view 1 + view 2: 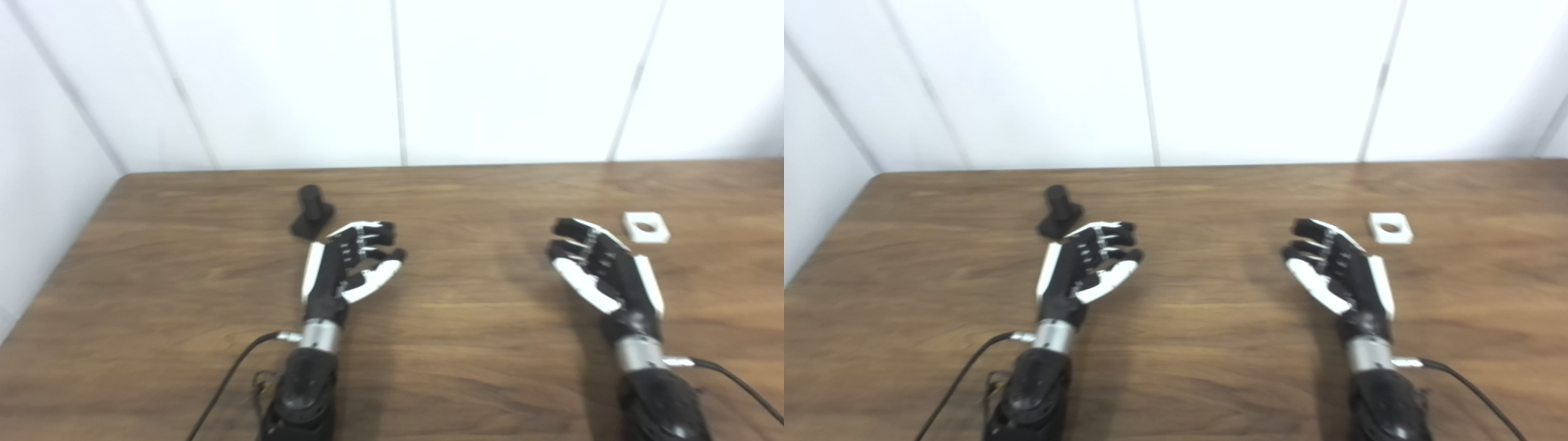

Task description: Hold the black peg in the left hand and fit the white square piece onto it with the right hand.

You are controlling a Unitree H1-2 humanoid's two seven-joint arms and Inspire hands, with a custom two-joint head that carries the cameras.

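Two hands are held over the wood-grain table [478, 367], fingers apart, nothing gripped. At eleven o'clock of the left hand [349, 263] stands the black peg [311, 211], seemingly cylindrical through blur; at one o'clock of the right hand [603, 269] lies the flat white square piece [645, 226], round-holed

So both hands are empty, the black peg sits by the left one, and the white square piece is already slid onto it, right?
Not quite. The white square piece lies alone on the table beside the right hand, as the left eye view shows. The black peg is bare near the left hand; both hands are empty.
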